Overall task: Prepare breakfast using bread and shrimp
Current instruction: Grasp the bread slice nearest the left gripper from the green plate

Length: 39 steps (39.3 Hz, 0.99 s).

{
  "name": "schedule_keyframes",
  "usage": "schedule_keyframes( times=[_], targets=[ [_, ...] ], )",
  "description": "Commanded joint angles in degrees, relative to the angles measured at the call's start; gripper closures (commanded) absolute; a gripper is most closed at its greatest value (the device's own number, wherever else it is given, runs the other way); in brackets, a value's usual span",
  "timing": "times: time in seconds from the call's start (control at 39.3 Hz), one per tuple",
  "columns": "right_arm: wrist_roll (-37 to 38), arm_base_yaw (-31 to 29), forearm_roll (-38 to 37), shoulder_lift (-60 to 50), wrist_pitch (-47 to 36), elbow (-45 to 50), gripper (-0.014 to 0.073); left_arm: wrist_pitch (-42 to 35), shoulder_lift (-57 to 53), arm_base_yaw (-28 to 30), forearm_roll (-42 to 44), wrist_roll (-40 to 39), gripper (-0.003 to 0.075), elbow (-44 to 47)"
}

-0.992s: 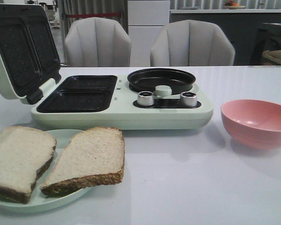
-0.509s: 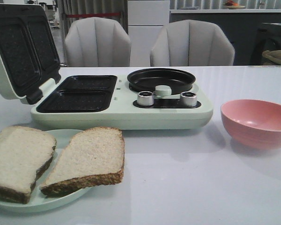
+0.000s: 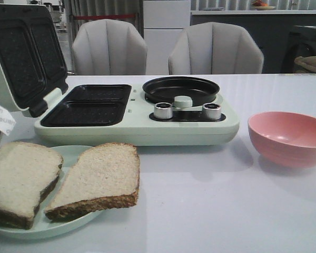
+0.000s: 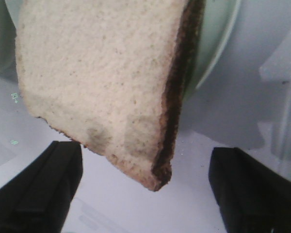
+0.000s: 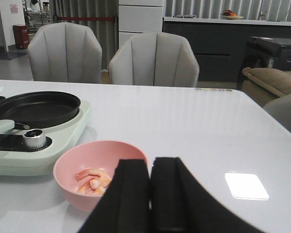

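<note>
While two slices of bread (image 3: 63, 182) lie side by side on a pale green plate (image 3: 76, 154) at the near left of the table (image 3: 210, 211), the left one overlaps the plate's far-left rim and the right one overhangs its right edge.

Left gripper (image 4: 145, 189): jaws spread wide, poised just above the crust corner of the left slice, which sits between the two dark fingers (image 4: 39, 189) without touching either.

Shrimp (image 5: 93, 179): pink-orange pieces inside the pink bowl (image 5: 68, 167), just ahead of the right gripper (image 5: 150, 187).

Right gripper: fingers nearly closed, held above the table on the near side of the bowl.

Breakfast maker (image 3: 137, 116): pale green, lid open, two empty dark sandwich plates beyond the left gripper, round black pan (image 3: 180, 88) and two silver knobs (image 3: 164, 110) to the left of the bowl.

Two grey chairs (image 3: 216, 50) stand past the table.
</note>
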Motion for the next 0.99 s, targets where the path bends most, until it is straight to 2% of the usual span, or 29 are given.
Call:
schedule_keyframes(
  times=[0.0,0.18,0.59,0.66,0.79,0.97],
  targets=[
    [-0.5,-0.4,-0.8,-1.1,-5.4,-1.0,0.0441,-0.4,0.6,1.3,4.3,-1.0,0.0136,-1.1],
    [-0.5,-0.4,-0.8,-1.1,-5.4,-1.0,0.0441,-2.7,2.7,3.2,9.5,-1.0,0.0136,-1.1],
    [-0.5,-0.4,-0.8,-1.1,-5.4,-1.0,0.0441,-6.5,8.0,7.6,15.4,-1.0,0.0141,-3.1],
    [-0.5,-0.4,-0.8,-1.1,-5.4,-1.0,0.0441,-6.8,9.0,7.8,16.1,-1.0,0.0181,-3.9],
    [-0.5,-0.4,-0.8,-1.1,-5.4,-1.0,0.0441,-6.4,10.2,7.8,16.3,-1.0,0.0316,-4.6],
    [-0.5,-0.4,-0.8,-1.1,-5.4,-1.0,0.0441,-3.8,9.6,7.7,14.4,-1.0,0.044,-4.6]
  ],
)
